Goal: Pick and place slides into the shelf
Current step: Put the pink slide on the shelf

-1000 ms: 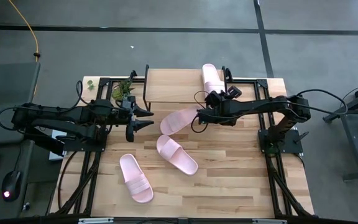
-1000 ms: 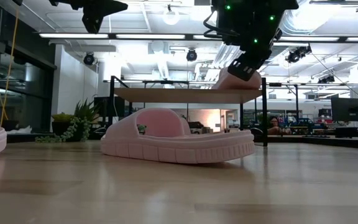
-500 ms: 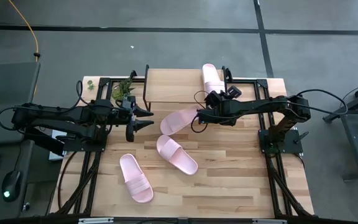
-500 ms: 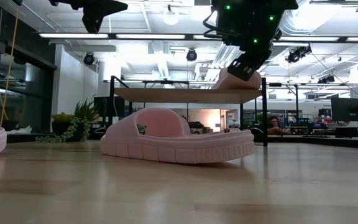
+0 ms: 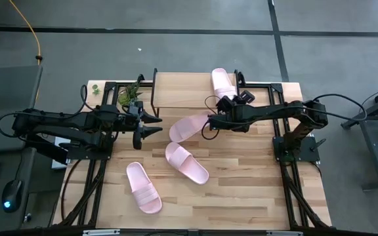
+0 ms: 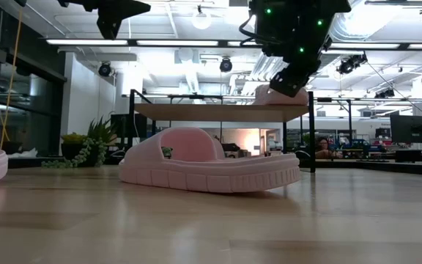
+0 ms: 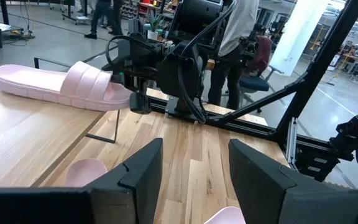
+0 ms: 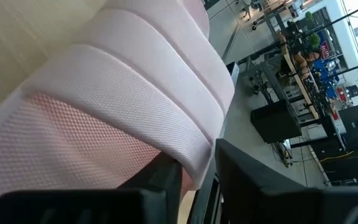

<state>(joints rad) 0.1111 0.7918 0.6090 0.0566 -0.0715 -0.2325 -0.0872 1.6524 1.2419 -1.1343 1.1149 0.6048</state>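
Note:
The shelf [image 5: 182,92] stands at the table's far side; it also shows in the low view [image 6: 196,111]. One pale pink slide [image 5: 222,81] lies on the right end of its top board, sole down. My right gripper [image 5: 226,102] is opening at its near end. Three more slides lie sole down on the table: one just in front of the shelf [image 5: 189,126], one at the middle [image 5: 187,162], one near the front left [image 5: 143,187]. My left gripper [image 5: 155,124] hangs open and empty above the table, left of the shelf. My right gripper has the edge of the slide's ribbed strap [image 8: 194,146] loose between its two fingers, one finger [image 8: 160,177] under the strap and the other outside it. The fingers come from the table's near side, slanting down. The slide rests on the shelf's top board [image 6: 266,94].
A small green plant [image 5: 128,95] sits at the shelf's left end. The black table frame [image 5: 287,151] runs along both sides. Bare tabletop lies at the front right [image 5: 254,190]. A person [image 7: 235,31] stands in the room beyond the table.
My right gripper has begun to open. The slide's raised near end has come down, and it now lies flatter on the board.

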